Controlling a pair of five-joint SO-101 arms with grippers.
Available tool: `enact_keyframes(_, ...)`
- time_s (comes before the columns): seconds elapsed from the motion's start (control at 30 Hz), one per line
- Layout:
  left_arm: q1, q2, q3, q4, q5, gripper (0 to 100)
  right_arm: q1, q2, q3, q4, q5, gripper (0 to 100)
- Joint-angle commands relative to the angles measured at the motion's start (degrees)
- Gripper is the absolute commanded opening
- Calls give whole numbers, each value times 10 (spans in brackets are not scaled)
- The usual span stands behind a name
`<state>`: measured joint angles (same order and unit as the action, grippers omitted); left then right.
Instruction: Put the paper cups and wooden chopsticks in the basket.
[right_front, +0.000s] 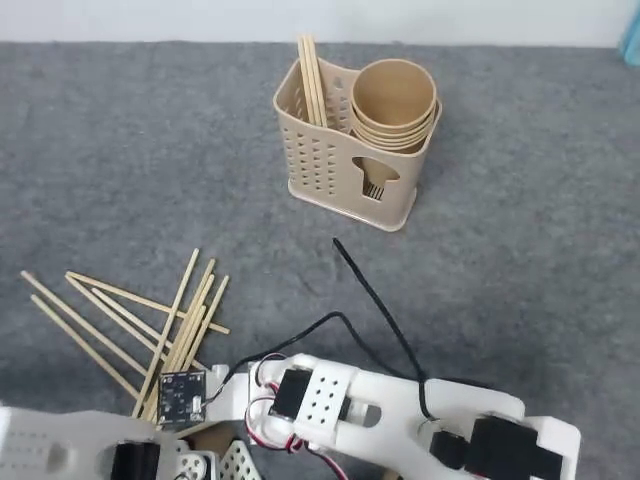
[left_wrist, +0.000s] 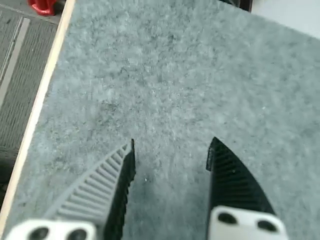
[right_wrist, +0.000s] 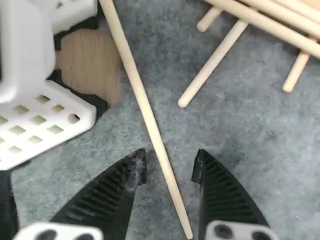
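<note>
A beige perforated basket (right_front: 330, 165) stands at the back of the grey mat. It holds a stack of paper cups (right_front: 395, 100) and a few upright wooden chopsticks (right_front: 313, 80). Several loose chopsticks (right_front: 170, 320) lie fanned out at the front left. My right gripper (right_wrist: 170, 159) is open low over the mat, with one chopstick (right_wrist: 147, 115) lying between its fingers, untouched. More chopsticks (right_wrist: 260, 22) lie just beyond it. My left gripper (left_wrist: 170, 150) is open above bare mat with nothing between its fingers.
A black cable (right_front: 375, 300) runs across the mat from the arms toward the basket. White perforated arm parts (right_wrist: 35, 125) sit close beside my right gripper. The table's wooden edge (left_wrist: 40, 110) lies near my left gripper, with floor beyond it.
</note>
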<state>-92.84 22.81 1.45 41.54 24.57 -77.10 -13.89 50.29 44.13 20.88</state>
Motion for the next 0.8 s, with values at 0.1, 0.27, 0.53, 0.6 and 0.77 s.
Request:
enact_keyframes(0.1,-1,77,-161,81,-9,227,-2,5,-15,-3,-3,87)
enact_keyframes(0.27,-1,127,-259,152,-9,227,-2,6,-21,16,-1,128)
enact_keyframes(0.53,4,156,-331,215,-9,227,-1,9,-25,15,-1,130)
enact_keyframes(0.6,4,153,-333,215,-9,227,-1,22,-35,19,-1,111)
enact_keyframes(0.77,5,151,-334,215,-9,227,11,99,-112,78,25,98)
